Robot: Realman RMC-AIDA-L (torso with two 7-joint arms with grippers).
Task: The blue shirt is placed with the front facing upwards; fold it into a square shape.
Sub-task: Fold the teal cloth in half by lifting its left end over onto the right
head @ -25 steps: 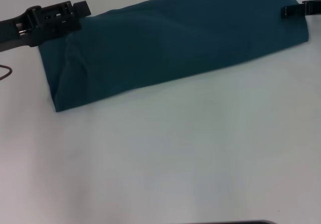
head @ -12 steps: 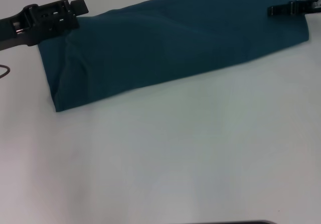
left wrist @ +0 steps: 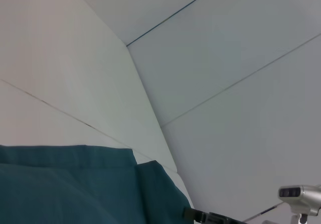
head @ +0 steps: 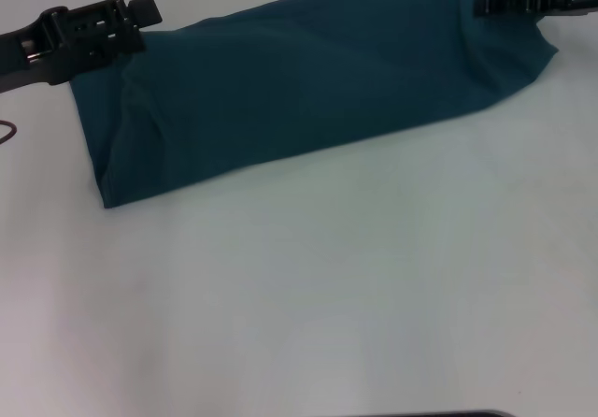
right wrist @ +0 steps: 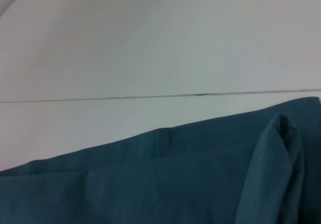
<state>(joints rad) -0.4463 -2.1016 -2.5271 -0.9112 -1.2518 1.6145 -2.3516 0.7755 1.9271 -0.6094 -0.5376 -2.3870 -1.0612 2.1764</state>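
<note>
Folded blue shirt (head: 308, 85) on table (head: 327, 286); pincers at both ends.

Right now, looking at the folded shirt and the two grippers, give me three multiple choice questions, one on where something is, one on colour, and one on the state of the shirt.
1. Where is the right gripper?
A. at the far right end of the shirt
B. parked at the table's near edge
C. over the shirt's left end

2. What colour is the blue shirt?
A. pale sky blue
B. dark teal-blue
C. navy with white stripes

3. How does the shirt lie?
A. spread flat with both sleeves out
B. rolled into a ball
C. folded into a long band across the white table

Answers: 1 A, the head view shows it at the far right corner, where the cloth puckers toward it. 2 B, all three views show plain teal-blue cloth. 3 C, the band runs from the left gripper to the right one.
</note>
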